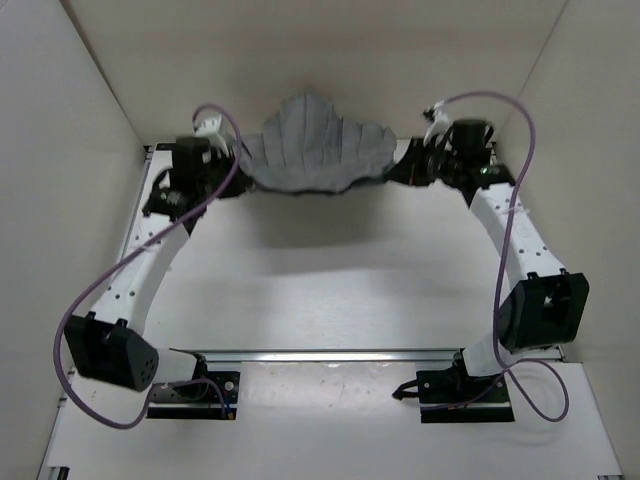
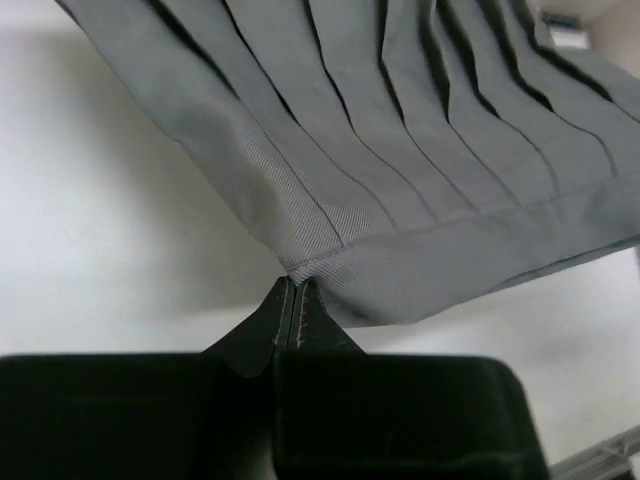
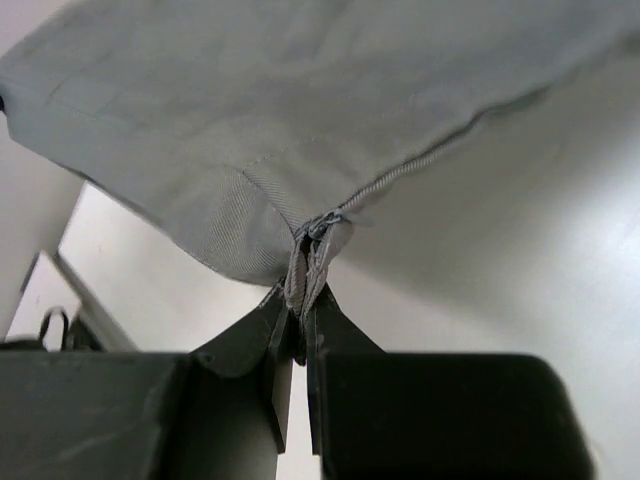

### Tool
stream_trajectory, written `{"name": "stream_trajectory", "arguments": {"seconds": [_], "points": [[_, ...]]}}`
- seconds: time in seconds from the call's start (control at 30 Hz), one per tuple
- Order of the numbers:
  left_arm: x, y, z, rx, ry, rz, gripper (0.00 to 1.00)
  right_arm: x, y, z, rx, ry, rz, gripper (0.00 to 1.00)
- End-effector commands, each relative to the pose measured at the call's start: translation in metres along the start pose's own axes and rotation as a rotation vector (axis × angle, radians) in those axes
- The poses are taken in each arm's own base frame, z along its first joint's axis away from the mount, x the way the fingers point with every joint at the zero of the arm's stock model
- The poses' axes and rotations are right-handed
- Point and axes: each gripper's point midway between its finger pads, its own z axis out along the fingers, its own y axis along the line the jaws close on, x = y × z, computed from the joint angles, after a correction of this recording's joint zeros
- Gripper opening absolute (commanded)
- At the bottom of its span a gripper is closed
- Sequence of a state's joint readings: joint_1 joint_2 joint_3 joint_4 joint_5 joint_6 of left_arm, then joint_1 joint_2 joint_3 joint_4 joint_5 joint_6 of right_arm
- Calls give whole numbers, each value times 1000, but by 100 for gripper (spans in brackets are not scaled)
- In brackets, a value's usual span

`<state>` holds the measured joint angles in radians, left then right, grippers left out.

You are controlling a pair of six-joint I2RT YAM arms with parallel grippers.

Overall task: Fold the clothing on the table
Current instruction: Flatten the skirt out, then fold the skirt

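The clothing [image 1: 315,150], a mid-grey pleated skirt, hangs stretched between both arms above the far part of the white table [image 1: 330,290]. My left gripper [image 1: 243,160] is shut on its left corner; in the left wrist view the closed fingertips [image 2: 293,285] pinch the waistband corner of the skirt [image 2: 400,150], whose pleats fan away. My right gripper [image 1: 398,162] is shut on the right corner; in the right wrist view its jaws [image 3: 305,300] clamp a bunched seam end of the skirt [image 3: 260,110] by a zipper.
White walls [image 1: 90,110] close in the table on the left, right and back. A metal rail [image 1: 330,355] runs across near the arm bases. Purple cables [image 1: 520,200] loop off both arms. The skirt's shadow lies on the table beneath it.
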<state>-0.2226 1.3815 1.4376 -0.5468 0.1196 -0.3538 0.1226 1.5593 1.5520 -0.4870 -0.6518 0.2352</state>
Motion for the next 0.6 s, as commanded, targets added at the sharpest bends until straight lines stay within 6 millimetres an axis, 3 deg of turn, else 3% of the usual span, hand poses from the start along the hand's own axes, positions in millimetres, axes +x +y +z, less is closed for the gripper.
{"name": "stream_trajectory", "arguments": {"seconds": [0.0, 0.03, 0.07, 0.1, 0.13, 0.17, 0.2, 0.23, 0.27, 0.3, 0.33, 0.4, 0.5, 0.57], "points": [[106, 24, 16, -27, 179, -60, 0, 66, -15, 11, -7, 61, 49, 0], [126, 27, 16, -28, 214, -64, 0, 75, -12, 7, 3, 63, 55, 0], [159, 32, 11, -21, 267, -100, 0, 103, -16, 10, 8, 103, 92, 0], [197, 39, 3, -29, 338, -128, 0, 112, -13, 6, 0, 98, 101, 0], [209, 40, 2, -24, 343, -138, 0, 142, -14, 3, 3, 135, 136, 0], [243, 41, -6, -13, 401, -156, 0, 172, -17, 2, 8, 180, 182, 0], [269, 46, -15, -15, 449, -176, 0, 180, -15, -2, 16, 180, 189, 0], [293, 46, -25, -2, 495, -179, 0, 225, -23, -10, 64, 264, 255, 0], [304, 43, -31, 11, 520, -178, 0, 231, -22, -13, 73, 271, 259, 0], [321, 49, -42, -6, 545, -178, 0, 253, -20, -21, 86, 317, 283, 0], [328, 48, -48, -6, 562, -165, 0, 258, -18, -27, 95, 321, 283, 0], [335, 47, -66, -4, 557, -165, 0, 293, -15, -45, 127, 395, 333, 0], [330, 40, -86, 16, 517, -198, 0, 309, -5, -70, 144, 402, 350, 0], [320, 28, -94, 46, 472, -218, 0, 302, 6, -85, 147, 360, 343, 0]]}}
